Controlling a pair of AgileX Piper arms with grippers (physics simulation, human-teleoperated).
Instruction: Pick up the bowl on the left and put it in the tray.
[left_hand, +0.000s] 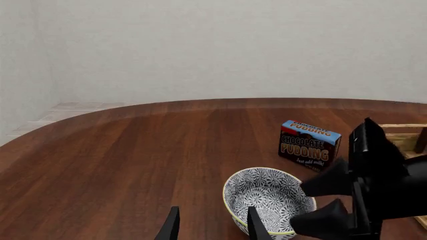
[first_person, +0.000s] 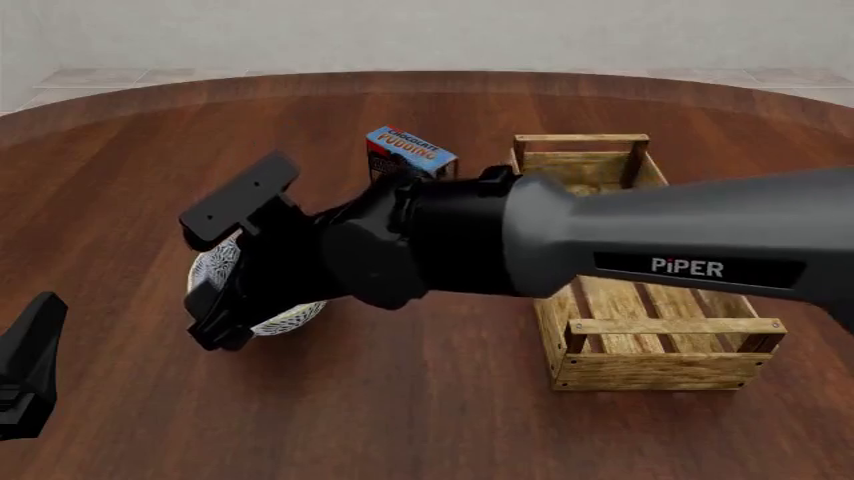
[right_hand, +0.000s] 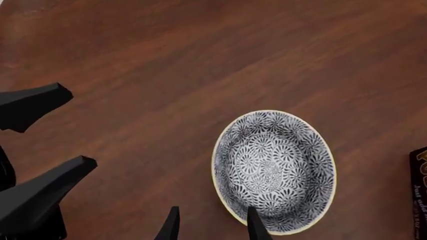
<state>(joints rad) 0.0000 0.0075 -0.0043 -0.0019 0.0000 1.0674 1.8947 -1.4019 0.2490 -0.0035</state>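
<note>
Bowl (right_hand: 274, 171): blue-and-white, sitting upright on wooden table (first_person: 400, 400), left of tray (first_person: 627, 330), near pudding box (left_hand: 309, 144).
Right gripper (right_hand: 209, 225): reaching across over bowl, fingers parted, one fingertip straddling near rim, holding nothing.
Left gripper (left_hand: 209, 225): hanging low beside bowl, fingers parted, gripping nothing.

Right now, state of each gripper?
Left gripper: open, empty, beside the bowl.
Right gripper: open, empty, over the bowl's rim.
</note>
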